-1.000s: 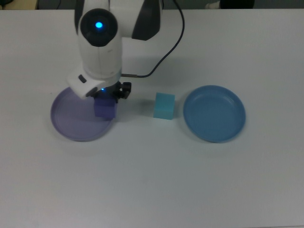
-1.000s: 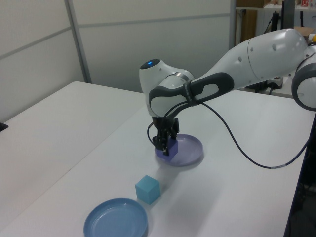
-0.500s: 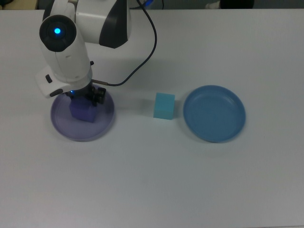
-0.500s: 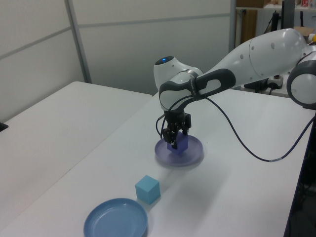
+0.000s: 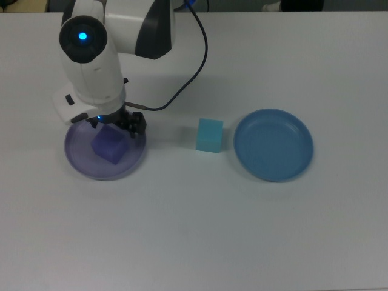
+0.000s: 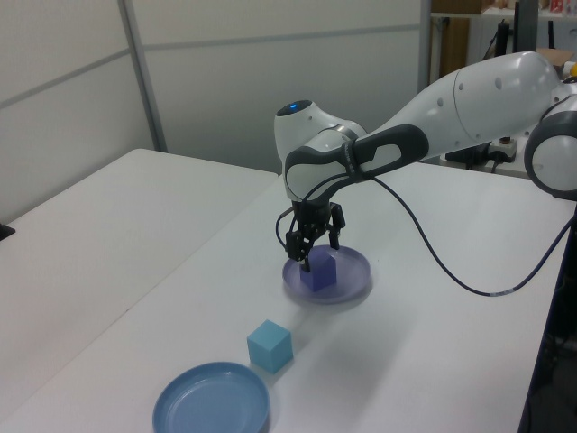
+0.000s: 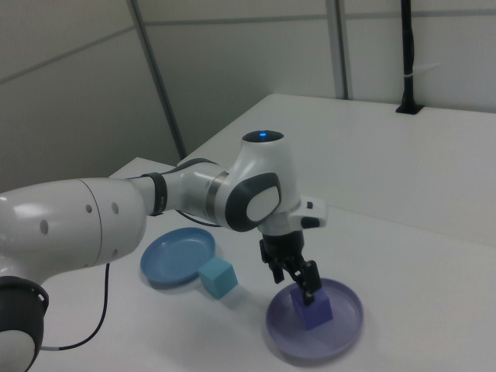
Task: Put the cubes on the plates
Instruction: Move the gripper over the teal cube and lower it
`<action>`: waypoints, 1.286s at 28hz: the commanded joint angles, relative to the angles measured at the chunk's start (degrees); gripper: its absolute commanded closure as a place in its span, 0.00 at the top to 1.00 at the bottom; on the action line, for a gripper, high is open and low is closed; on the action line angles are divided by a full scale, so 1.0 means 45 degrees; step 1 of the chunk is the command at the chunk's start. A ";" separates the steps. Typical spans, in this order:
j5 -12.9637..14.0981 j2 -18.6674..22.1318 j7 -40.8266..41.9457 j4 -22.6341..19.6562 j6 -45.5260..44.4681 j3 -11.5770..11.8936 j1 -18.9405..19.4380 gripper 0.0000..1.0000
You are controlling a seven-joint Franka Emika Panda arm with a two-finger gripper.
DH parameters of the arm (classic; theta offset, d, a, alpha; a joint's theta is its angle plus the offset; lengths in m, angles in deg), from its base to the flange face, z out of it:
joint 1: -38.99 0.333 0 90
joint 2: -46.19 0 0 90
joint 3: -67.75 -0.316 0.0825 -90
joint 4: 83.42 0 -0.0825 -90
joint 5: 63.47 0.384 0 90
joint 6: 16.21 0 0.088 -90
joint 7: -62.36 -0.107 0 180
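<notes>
Purple cube (image 5: pixel 110 145) on lavender plate (image 5: pixel 78 162) (no legible writing), jaws apart above.

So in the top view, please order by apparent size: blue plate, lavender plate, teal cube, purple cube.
Largest to smallest:
1. Blue plate and lavender plate: these look about equal, with the lavender one partly covered by the arm.
2. Teal cube and purple cube: both look alike, far smaller.
</notes>
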 commanded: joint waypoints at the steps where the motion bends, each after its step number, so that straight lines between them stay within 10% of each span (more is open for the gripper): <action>1: 0.0246 0.0230 -0.0098 -0.0100 -0.0333 0.0028 0.0993 1.00; 16: 0.0871 0.0230 -0.0235 -0.0352 -0.0333 0.0028 0.3298 1.00; 36: 0.0852 0.0132 -0.0235 -0.0823 -0.0196 0.0048 0.3886 1.00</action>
